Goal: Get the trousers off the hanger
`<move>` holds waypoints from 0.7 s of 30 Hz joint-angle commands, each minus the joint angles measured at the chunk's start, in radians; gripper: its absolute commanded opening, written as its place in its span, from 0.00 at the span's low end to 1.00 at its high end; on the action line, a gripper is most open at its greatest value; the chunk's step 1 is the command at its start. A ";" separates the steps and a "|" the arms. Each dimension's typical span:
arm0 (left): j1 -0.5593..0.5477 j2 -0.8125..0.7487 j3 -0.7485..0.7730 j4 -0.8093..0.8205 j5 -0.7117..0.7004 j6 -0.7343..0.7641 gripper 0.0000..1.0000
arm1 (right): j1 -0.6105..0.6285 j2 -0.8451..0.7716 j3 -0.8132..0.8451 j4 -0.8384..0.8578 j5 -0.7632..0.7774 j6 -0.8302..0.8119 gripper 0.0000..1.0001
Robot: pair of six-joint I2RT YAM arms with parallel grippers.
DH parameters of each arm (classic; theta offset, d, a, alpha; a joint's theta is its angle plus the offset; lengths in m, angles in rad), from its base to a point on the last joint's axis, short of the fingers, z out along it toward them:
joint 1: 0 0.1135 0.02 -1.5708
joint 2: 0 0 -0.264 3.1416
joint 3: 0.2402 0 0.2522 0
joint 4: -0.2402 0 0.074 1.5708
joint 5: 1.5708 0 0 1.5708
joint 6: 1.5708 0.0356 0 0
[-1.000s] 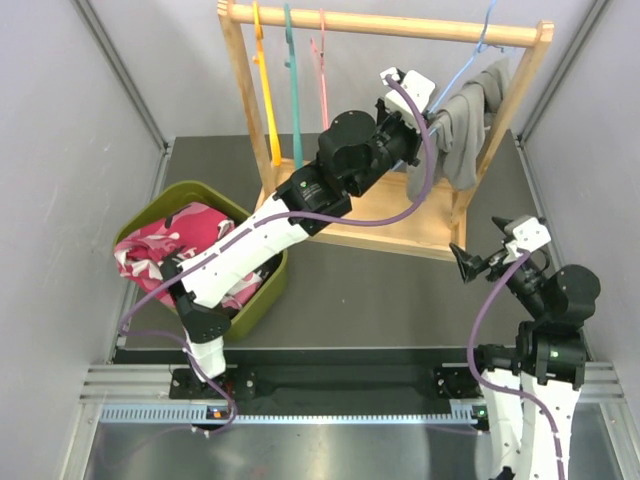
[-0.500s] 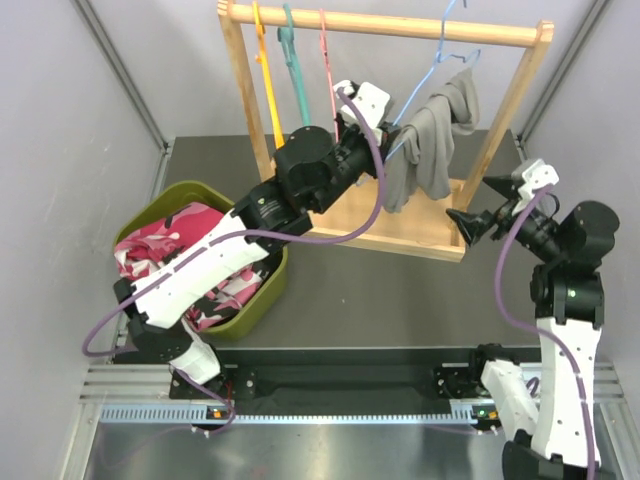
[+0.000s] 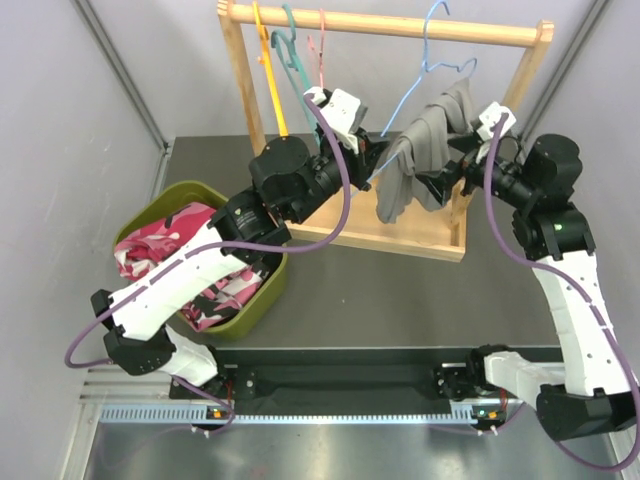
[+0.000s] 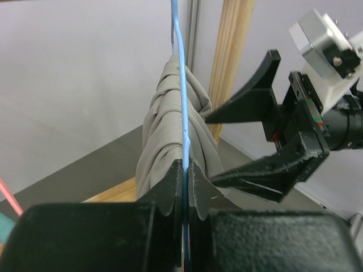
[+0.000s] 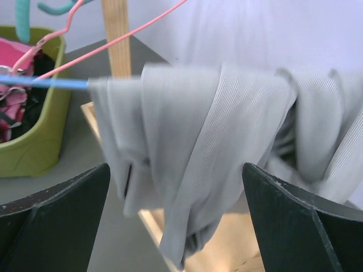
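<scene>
left gripper (image 4: pixel 182 170), clamped on the hanger (image 4: pixel 180 85), has swung it along the rack (image 3: pixel 380 25); right gripper (image 5: pixel 176 192), jaws apart, has reached the trousers (image 5: pixel 193 130), seemingly ready to grab.

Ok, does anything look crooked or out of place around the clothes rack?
Yes. The blue hanger hangs tilted off vertical on the wooden rack, with its bar pinched in the shut left gripper. The grey trousers are bunched in folds toward one end of the bar rather than draped evenly.

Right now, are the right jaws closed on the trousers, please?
No, the right jaws stand wide open, the trousers hanging ahead of them.
</scene>
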 commanded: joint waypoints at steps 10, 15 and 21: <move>-0.002 -0.125 -0.020 0.082 0.047 -0.056 0.00 | 0.094 0.164 0.123 -0.110 0.134 -0.132 1.00; -0.002 -0.168 -0.034 0.059 0.061 -0.061 0.00 | 0.094 0.171 0.098 -0.106 0.129 -0.137 1.00; -0.002 -0.213 -0.055 0.045 0.078 -0.087 0.00 | 0.094 0.223 0.131 -0.093 -0.039 -0.091 0.78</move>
